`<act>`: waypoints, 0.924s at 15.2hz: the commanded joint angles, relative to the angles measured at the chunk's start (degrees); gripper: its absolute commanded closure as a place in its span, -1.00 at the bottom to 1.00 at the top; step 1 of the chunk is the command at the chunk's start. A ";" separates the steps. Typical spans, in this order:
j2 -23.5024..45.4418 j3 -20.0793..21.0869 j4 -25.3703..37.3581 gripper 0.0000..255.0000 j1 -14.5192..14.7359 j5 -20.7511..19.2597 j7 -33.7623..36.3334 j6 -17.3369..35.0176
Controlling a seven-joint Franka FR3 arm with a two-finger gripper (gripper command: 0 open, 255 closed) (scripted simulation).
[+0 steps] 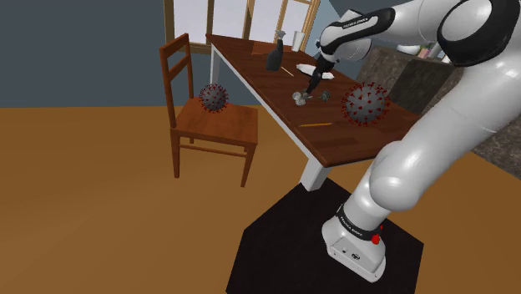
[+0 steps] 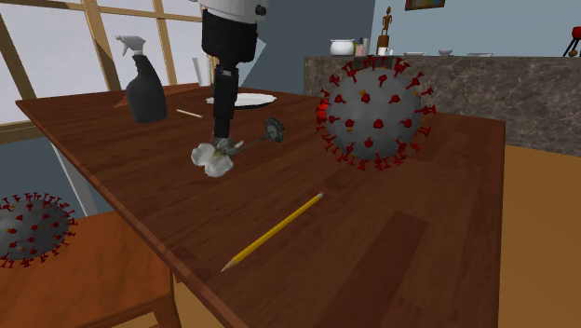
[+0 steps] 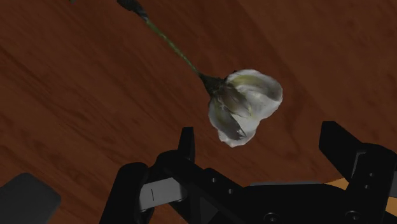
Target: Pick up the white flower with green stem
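Checking in from the remote desk. The all-black two-finger gripper (image 3: pixel 262 141) is spread wide, nothing clamped, pointing down at the dark brown wooden table (image 2: pixel 372 242). From the wrist camera the 2 fingers (image 3: pixel 186 143) stand well apart with bare wood between them.

The white flower with a thin green stem (image 3: pixel 245 105) lies on the table right under the gripper. Its bloom sits just ahead of the fingertips, roughly in line with the gap between them, and I can't see either finger touching it. The stem runs away from the gripper across the wood to a darker tip.

In the second exterior view the gripper (image 2: pixel 222 140) hangs just above the bloom (image 2: pixel 216 160). Going outward:

- a big grey ball covered in red spikes (image 2: pixel 377 112) on that view's right
- a yellow pencil (image 2: pixel 275 228) lying nearer the camera than the gripper
- a black spray bottle (image 2: pixel 146 88) and a flat white plate (image 2: pixel 247 99) behind the gripper

Further off, a 2nd smaller grey spiky ball (image 1: pixel 214 98) sits on the seat of a brown wooden chair (image 1: pixel 213 125) beside the table.
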 commanded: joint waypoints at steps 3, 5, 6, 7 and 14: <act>3.36 -1.79 0.13 -1.00 0.67 3.91 -4.65 2.81; 4.21 -2.05 -0.78 -1.00 0.78 4.87 -5.42 4.31; 4.65 -2.18 -1.21 -1.00 0.85 5.40 -5.85 5.05; 5.12 -2.31 -1.63 -1.00 0.91 5.97 -6.30 5.79; 5.53 -2.43 -1.74 1.00 0.92 6.48 -6.75 6.17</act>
